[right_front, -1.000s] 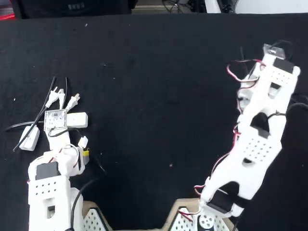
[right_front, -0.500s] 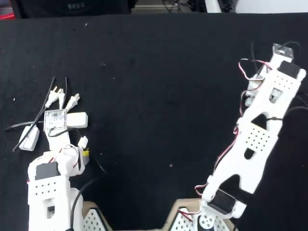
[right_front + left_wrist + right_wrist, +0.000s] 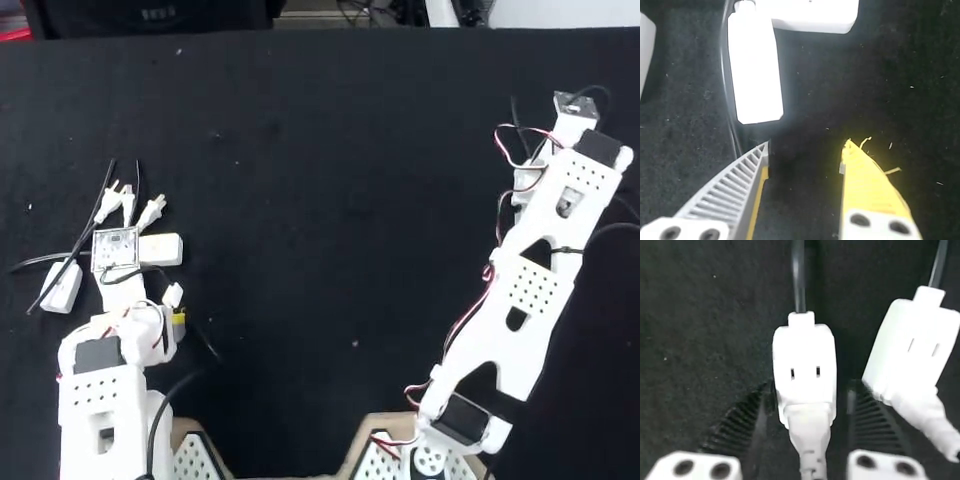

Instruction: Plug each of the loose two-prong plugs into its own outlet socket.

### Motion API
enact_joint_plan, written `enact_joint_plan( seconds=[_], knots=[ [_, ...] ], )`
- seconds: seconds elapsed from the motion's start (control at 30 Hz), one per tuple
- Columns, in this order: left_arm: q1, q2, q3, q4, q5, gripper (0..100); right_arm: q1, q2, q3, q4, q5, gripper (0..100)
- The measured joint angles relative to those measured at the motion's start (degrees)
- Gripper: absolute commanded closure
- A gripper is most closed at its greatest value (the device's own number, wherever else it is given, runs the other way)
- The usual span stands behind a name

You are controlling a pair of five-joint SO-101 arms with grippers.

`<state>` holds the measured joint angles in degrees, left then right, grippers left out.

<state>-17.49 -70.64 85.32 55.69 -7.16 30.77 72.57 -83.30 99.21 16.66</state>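
Plainly, the table [image 3: 330, 150] is covered in black; left pincer [image 3: 806, 150] gapes, right pincer [image 3: 808, 392] spreads around a socket [image 3: 804, 352].

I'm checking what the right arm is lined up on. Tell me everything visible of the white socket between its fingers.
The socket is a white plastic block with rounded corners and two narrow slots on its upward face. A black cord leaves one end; a narrower white piece, perhaps a seated plug, joins the other. It lies on the black cloth between the right gripper's open fingers; contact is unclear.
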Motion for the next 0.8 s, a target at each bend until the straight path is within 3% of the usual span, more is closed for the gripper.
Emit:
enact_joint_plan(
  seconds=[0.5, 0.8],
  knots=[
    [0.00, 0.00, 0.00, 0.00, 0.00, 77, -1.67, -10.37, 0.79, 0.18, 0.88, 77.0],
    [0.00, 0.00, 0.00, 0.00, 0.00, 77, -7.12, -30.15, 19.08, 0.26, -0.79, 77.0]
  ],
)
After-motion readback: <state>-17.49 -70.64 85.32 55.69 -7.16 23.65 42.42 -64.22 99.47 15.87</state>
